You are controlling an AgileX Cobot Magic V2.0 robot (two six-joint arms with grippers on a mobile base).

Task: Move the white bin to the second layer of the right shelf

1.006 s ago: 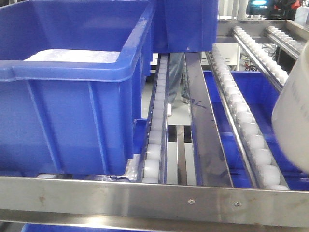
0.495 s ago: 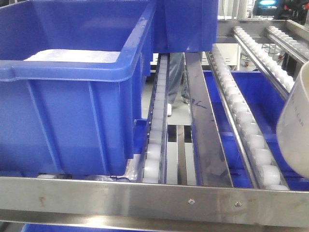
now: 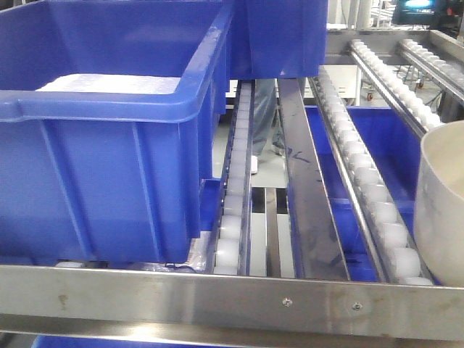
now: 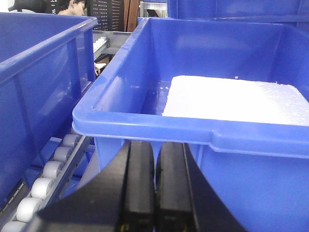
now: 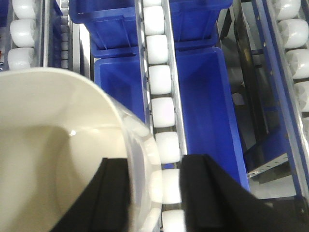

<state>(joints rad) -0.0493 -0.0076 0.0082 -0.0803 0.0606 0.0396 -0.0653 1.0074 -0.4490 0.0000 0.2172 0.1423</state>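
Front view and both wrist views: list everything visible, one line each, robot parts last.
white bin: one, cream-white, upright at the right edge over the roller rails.
blue crates: several, blue; a large one at the front left, more behind and on the level below.
foam slab: one, white, inside the large crate.
roller rails: several, white rollers in steel frames.
front bar: one, steel, across the front.
left tool: black, shut, empty.
right tool: black, one finger inside the bin rim, one outside.
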